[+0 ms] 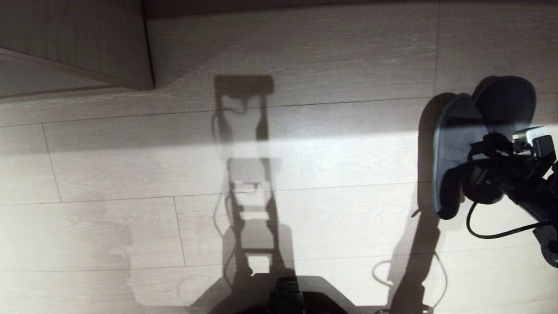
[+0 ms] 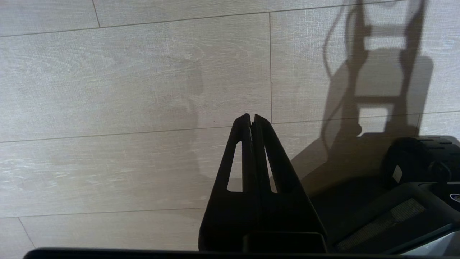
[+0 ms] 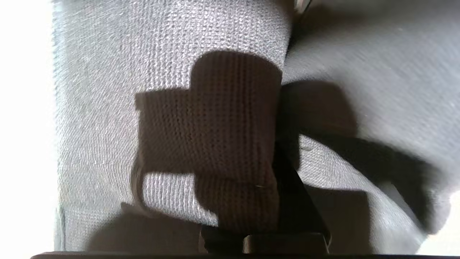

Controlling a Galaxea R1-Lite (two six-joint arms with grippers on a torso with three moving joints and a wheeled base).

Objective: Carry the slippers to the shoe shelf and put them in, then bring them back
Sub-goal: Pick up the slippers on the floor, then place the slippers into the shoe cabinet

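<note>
The two grey-blue slippers are side by side at the right edge of the head view, over the pale floor, with their shadow just left of them. My right gripper reaches in from the right and is shut on them where their uppers meet. In the right wrist view knitted slipper fabric fills the picture; one dark finger shows between the two uppers and the other is hidden under fabric, so the right gripper pinches the cloth. My left gripper hangs shut and empty over the floor.
A beige wood-grain furniture corner with a dark edge stands at the top left; I cannot tell whether it is the shoe shelf. My dark base is at the bottom centre, and its shadow runs up the plank floor. A black cable loops under the right arm.
</note>
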